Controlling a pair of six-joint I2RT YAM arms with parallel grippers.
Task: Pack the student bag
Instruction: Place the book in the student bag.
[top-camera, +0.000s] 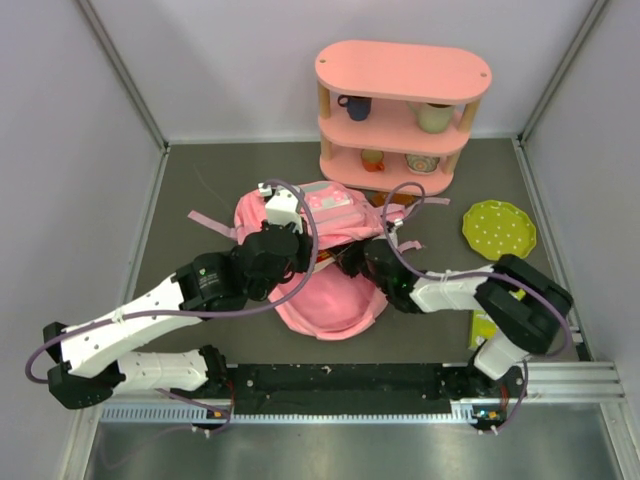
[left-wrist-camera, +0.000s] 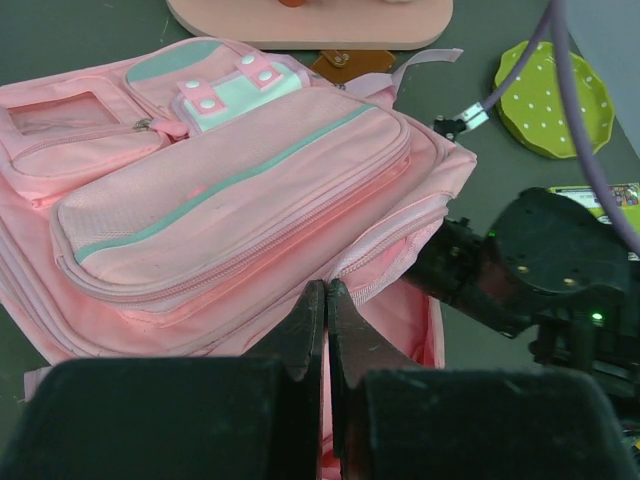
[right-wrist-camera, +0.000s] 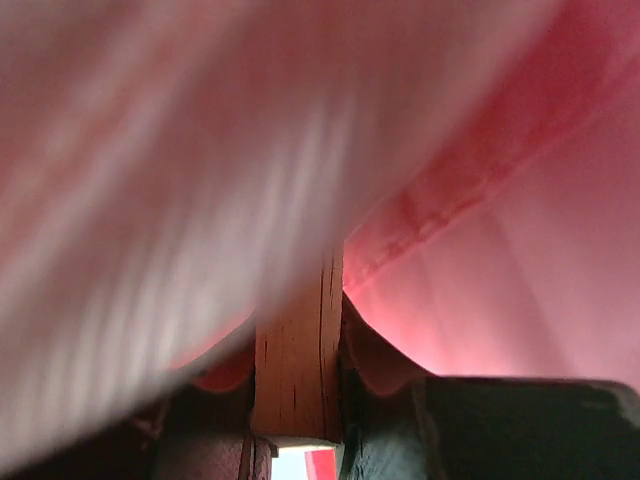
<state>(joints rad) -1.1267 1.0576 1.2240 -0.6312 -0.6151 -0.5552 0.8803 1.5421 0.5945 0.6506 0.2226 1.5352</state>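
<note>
Mid-table, just in front of the rigid pink three-tier shelf (top-camera: 400, 110): soft pink fabric backpack (top-camera: 330, 300) lying flat, mouth toward the arms. At the mouth rim, left gripper (left-wrist-camera: 326, 320) has jaws pressed together; can't tell if fabric is pinched. Inside the bag, right gripper (right-wrist-camera: 298, 400) is clamped on a book.
</note>
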